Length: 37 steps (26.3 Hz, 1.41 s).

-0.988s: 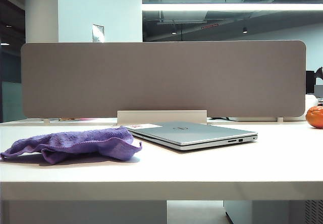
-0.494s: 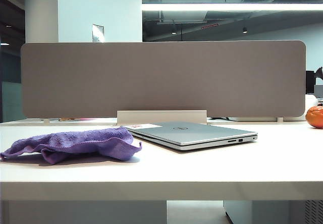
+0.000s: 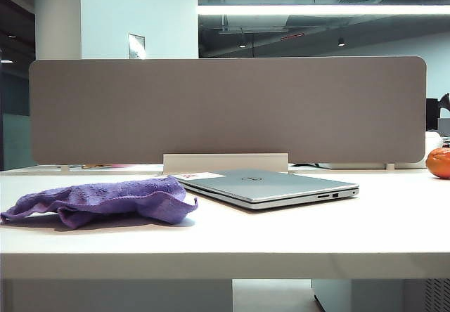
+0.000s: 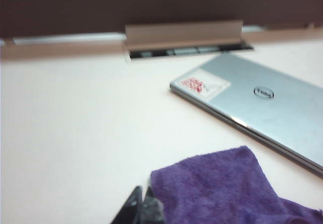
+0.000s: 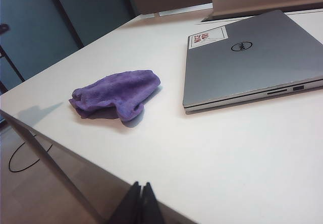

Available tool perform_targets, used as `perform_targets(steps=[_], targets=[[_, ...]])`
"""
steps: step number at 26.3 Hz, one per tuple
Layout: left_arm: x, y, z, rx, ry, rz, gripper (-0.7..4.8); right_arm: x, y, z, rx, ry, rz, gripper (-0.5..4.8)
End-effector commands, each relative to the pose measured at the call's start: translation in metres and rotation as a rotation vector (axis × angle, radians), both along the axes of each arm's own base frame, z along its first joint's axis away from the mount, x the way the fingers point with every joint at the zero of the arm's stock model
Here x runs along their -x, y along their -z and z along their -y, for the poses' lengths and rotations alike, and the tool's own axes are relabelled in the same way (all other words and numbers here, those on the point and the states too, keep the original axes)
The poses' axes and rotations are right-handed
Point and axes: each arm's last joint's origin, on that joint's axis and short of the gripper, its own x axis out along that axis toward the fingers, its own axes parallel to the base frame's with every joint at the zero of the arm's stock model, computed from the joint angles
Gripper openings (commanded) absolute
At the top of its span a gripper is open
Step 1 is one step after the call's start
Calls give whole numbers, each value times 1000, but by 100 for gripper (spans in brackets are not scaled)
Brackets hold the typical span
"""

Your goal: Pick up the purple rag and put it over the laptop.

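The purple rag (image 3: 102,201) lies crumpled at the lower left of the exterior view on the white surface (image 3: 316,231), just beside the closed laptop (image 3: 271,187), which sits flat near the middle with its ports facing the camera; a grey divider panel (image 3: 225,108) stands behind both, and an orange round thing (image 3: 439,163) shows at the right edge; neither arm appears in that view. In the left wrist view the left tool (image 4: 143,207) hangs just at the near edge of the rag, its dark tips pressed together with nothing between them; a red and white sticker (image 4: 204,84) marks the laptop's lid. In the right wrist view the right tool (image 5: 140,202) hovers by the surface's front edge, well apart from rag and laptop, tips likewise pinched together and empty.
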Motion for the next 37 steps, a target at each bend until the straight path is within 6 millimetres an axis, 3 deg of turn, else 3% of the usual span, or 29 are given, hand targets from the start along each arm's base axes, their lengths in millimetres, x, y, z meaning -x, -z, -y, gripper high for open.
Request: perform_targets(steps=[1,8,13,20,25,29,37], targets=[[-17,1,7,1,37,-21,-5,0,0,0,0,3,12,22],[-47,22,24,-8,109,-93,8,0,0,0,0,3,12,22],[-64,32,29,-15,125,-169,156,0,0,0,0,2,11,22],[-85,41,46,-30,172,-234,198,0,0,0,0,3,11,22],[-95,48,61,-73,165,-265,375,0,0,0,0,3,11,22],[-97,58,70,-104,177,-293,468,-1,0,0,2,18,9,22],[-97,78,71,-137,163,-414,468,-1,1,1,2,21,4,22]])
